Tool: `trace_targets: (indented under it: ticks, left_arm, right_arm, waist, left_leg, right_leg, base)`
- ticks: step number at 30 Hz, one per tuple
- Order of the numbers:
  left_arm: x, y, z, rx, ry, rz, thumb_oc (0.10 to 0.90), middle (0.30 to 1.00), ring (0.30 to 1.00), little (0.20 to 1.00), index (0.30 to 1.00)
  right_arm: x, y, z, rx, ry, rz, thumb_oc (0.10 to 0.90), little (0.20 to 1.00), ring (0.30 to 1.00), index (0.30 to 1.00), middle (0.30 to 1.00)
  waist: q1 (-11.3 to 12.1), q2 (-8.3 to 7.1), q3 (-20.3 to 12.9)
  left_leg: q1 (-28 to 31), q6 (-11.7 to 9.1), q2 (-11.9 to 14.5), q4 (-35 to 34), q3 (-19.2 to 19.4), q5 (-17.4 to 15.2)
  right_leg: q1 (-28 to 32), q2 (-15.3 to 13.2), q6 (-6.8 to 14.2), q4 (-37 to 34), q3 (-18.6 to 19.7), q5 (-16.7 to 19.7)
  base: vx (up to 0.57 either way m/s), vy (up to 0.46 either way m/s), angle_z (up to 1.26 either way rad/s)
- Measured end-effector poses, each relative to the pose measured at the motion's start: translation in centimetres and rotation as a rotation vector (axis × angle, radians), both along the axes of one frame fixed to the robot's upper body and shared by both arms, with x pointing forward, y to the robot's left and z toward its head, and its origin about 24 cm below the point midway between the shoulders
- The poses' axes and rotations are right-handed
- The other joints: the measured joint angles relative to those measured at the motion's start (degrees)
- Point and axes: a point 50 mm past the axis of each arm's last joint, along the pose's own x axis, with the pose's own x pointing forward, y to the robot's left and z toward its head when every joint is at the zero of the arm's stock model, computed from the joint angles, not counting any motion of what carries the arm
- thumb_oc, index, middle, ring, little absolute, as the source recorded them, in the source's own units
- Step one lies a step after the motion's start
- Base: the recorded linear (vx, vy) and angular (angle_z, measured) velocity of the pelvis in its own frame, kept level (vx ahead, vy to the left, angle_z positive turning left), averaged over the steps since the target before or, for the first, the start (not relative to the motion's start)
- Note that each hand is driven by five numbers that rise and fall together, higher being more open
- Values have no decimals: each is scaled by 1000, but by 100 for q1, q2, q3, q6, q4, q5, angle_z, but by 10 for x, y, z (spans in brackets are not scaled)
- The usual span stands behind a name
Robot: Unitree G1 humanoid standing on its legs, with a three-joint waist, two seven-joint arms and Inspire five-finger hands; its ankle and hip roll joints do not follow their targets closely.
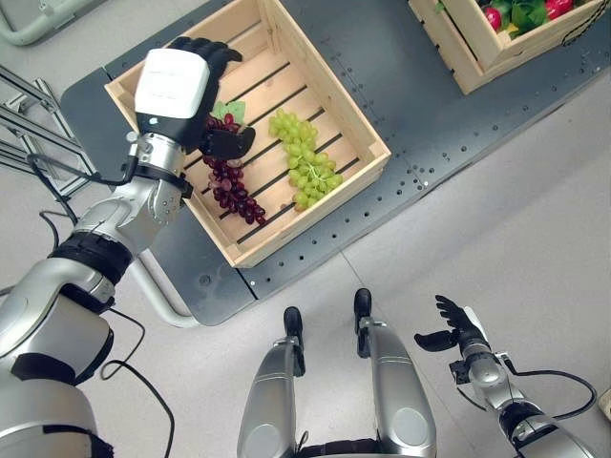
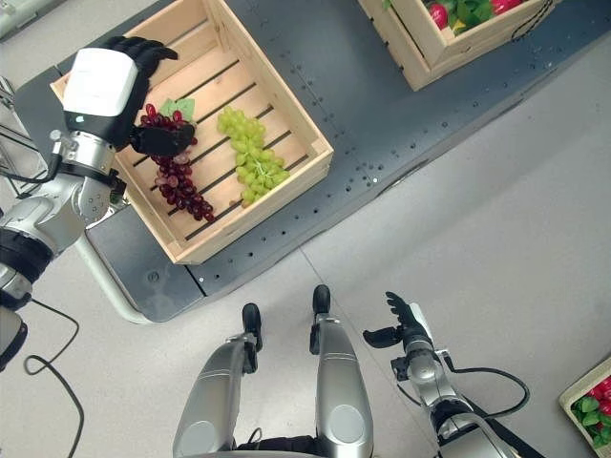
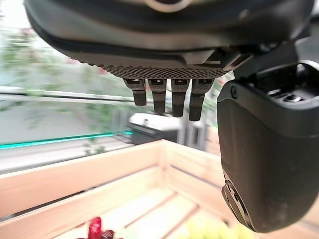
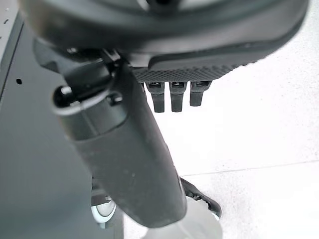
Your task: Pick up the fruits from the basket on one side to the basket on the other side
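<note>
— Grapes of two colours are seen in the near crate [image 1: 336, 113], a box of pale slatted wood with dark gaps between the floor boards. A dark red bunch [image 1: 234, 190] is laid across the slats, long and tapering, made of small glossy round berries, with a green leaf [image 1: 229, 111] at its upper end. A green bunch [image 1: 305, 159] is laid just beside it, apart from it, nearer the crate's right wall.

— And the hands?

— The left hand [image 1: 186, 81] is held over the crate's left part, above the top of the red bunch. Its back is covered by a smooth white plate; the fingers and thumb are dark and are seen loosely spread, nothing being held. From its wrist, textured fingertips [image 3: 172, 99] are shown hanging straight above the crate's boards, with a red berry [image 3: 95, 226] at the frame's edge. The right hand [image 1: 456, 324] is kept low beside the body, over the pale floor, fingers relaxed and empty.

— Other containers?

— A second wooden crate [image 1: 456, 48] is set well apart on the same dark grey perforated platform [image 1: 430, 124]; red fruit and green leaves are held in it. In the right eye view, a further crate corner [image 2: 584, 405] with red fruit and leaves is seen on the floor
</note>
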Motion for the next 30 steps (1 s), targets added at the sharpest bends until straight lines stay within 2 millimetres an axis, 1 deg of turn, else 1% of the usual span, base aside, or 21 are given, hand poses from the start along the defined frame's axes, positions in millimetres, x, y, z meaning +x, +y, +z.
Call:
trace_targets:
  ticks: [4, 7, 9, 10, 11, 12, 14, 15, 17, 19, 20, 26, 30]
  left_arm:
    - [0, 4, 0, 30, -6, 22, 800, 900, 900, 900, 900]
    - [0, 6, -2, 95, -11, 40, 800, 900, 900, 900, 900]
    - [1, 0, -4, 210, -14, 32, 800, 900, 900, 900, 900]
    - [2, -1, -5, 239, -12, 29, 800, 900, 900, 900, 900]
    - [3, -6, -6, 326, -8, 17, 800, 900, 900, 900, 900]
    - [3, -8, -7, 359, -4, 12, 800, 900, 900, 900, 900]
    - [5, -15, -11, 502, 21, -5, 800, 900, 900, 900, 900]
    - [5, -17, -11, 529, 28, -6, 800, 900, 900, 900, 900]
    - [8, -23, -5, 617, 40, -5, 800, 900, 900, 900, 900]
    - [10, -27, 0, 647, 33, -4, 800, 900, 900, 900, 900]
    - [10, -28, 1, 661, 30, -4, 800, 900, 900, 900, 900]
    - [10, -32, 5, 801, -10, -5, 800, 900, 900, 900, 900]
    - [11, -35, 4, 913, -17, -1, 800, 900, 900, 900, 900]
  right_arm:
    - [5, -5, 7, -15, -26, 7, 800, 900, 900, 900, 900]
    - [6, -8, 10, -23, -31, 4, 800, 900, 900, 900, 900]
    - [6, -9, 10, -27, -32, 2, 800, 900, 900, 900, 900]
    - [7, -10, 11, -29, -34, 2, 800, 900, 900, 900, 900]
    - [9, -11, 14, -32, -42, 4, 800, 900, 900, 900, 900]
    - [10, -11, 14, -33, -44, 4, 800, 900, 900, 900, 900]
    - [12, -13, 16, -39, -50, 3, 800, 900, 900, 900, 900]
    - [12, -13, 17, -39, -51, 3, 800, 900, 900, 900, 900]
    - [13, -14, 19, -40, -56, 0, 800, 900, 900, 900, 900]
    - [13, -16, 19, -43, -54, -3, 800, 900, 900, 900, 900]
    - [12, -16, 18, -44, -50, -4, 800, 900, 900, 900, 900]
    - [13, -16, 19, -41, -53, 1, 800, 900, 900, 900, 900]
    - [15, -14, 21, -36, -64, 10, 800, 900, 900, 900, 900]
  waist:
    - [-30, -2, -1]
    - [-42, -4, -1]
    - [-46, -8, -2]
    - [-43, -8, -2]
    - [-55, -8, -2]
    - [-53, -8, -2]
    - [-102, -9, -2]
    - [-143, -9, -2]
    - [-193, -10, -1]
    - [-229, -11, 0]
    - [-235, -11, 0]
    - [-254, -13, 1]
    - [-291, -14, 0]
  left_leg:
    - [-403, -16, 60, 482, -1, -141]
    - [-730, -17, 105, 811, -12, -218]
    - [-930, -43, 140, 1010, -32, -253]
    - [-971, -45, 143, 1037, -34, -255]
    - [-1074, -51, 161, 1078, -20, -257]
    - [-1105, -54, 170, 1093, -12, -254]
    - [-1180, -63, 177, 1116, 34, -256]
    - [-1206, -59, 177, 1127, 36, -258]
    - [-1346, -39, 176, 1145, 53, -253]
    - [-1431, -12, 186, 1178, 107, -276]
    - [-1442, -22, 192, 1183, 122, -279]
    - [-1436, -11, 255, 1238, 211, -381]
    - [-1434, 25, 257, 1274, 232, -404]
  right_leg:
    - [-391, 26, -53, 401, 35, -104]
    - [-702, 50, -103, 685, 42, -180]
    - [-909, 74, -122, 841, 67, -209]
    - [-953, 77, -125, 863, 71, -210]
    - [-1053, 88, -123, 886, 84, -203]
    - [-1080, 90, -120, 897, 86, -200]
    - [-1175, 96, -105, 905, 130, -188]
    - [-1197, 98, -102, 905, 134, -185]
    - [-1329, 96, -94, 910, 147, -167]
    - [-1436, 97, -71, 942, 178, -156]
    - [-1454, 100, -94, 946, 187, -145]
    - [-1464, 155, -97, 961, 242, -153]
    - [-1467, 163, -84, 954, 276, -160]
  base:
    - [-29, 9, -4]
    - [-4, 1, -1]
    - [0, 0, 0]
    - [1, 18, -5]
    - [0, 0, 0]
    - [0, 0, 0]
    - [4, 39, -5]
    - [3, 30, -5]
    - [0, 0, 0]
    - [39, 25, -7]
    - [44, 20, -12]
    - [22, 10, -8]
    - [32, 20, -2]
